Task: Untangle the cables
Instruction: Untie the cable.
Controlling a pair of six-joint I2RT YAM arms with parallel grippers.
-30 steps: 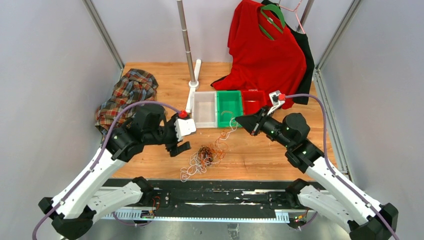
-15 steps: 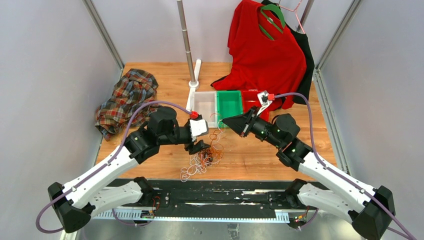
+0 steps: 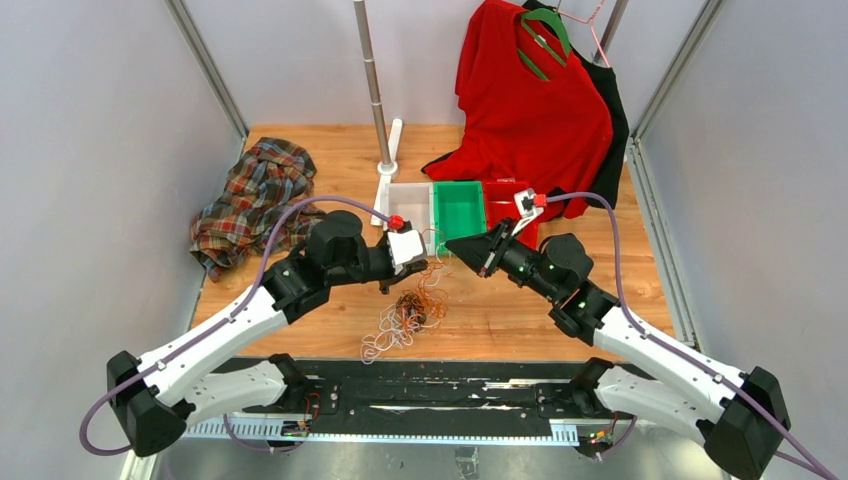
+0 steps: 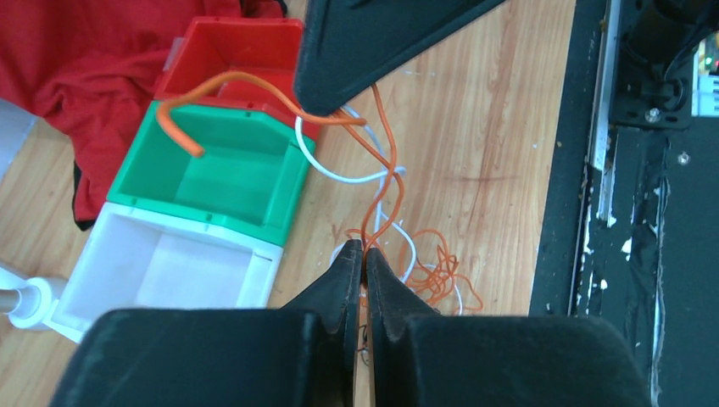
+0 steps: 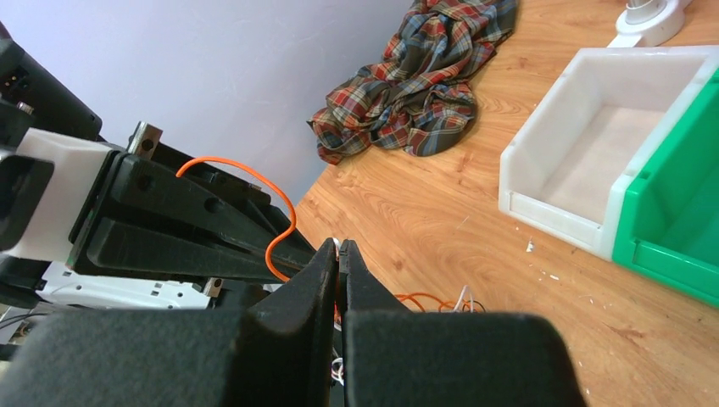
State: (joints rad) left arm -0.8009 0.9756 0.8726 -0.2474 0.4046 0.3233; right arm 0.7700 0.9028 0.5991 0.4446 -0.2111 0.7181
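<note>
Top external view: a curly tangle of cables (image 3: 405, 312), white, orange and black, lies on the wooden table (image 3: 480, 310) between the arms. The left gripper (image 4: 363, 253) is pinched on a thin orange cable (image 4: 386, 182) rising from it. The right gripper (image 5: 339, 248), also closed, grips that strand higher up. Beyond stand smooth plastic bins: white bin (image 3: 408, 215), green bin (image 3: 459, 205), red bin (image 3: 498, 197). The strand's loose end curls over the green one.

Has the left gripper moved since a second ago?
Yes. The left gripper moved rightward and farther out, toward the white plastic bin, and is now shut on a thin orange cable.
</note>
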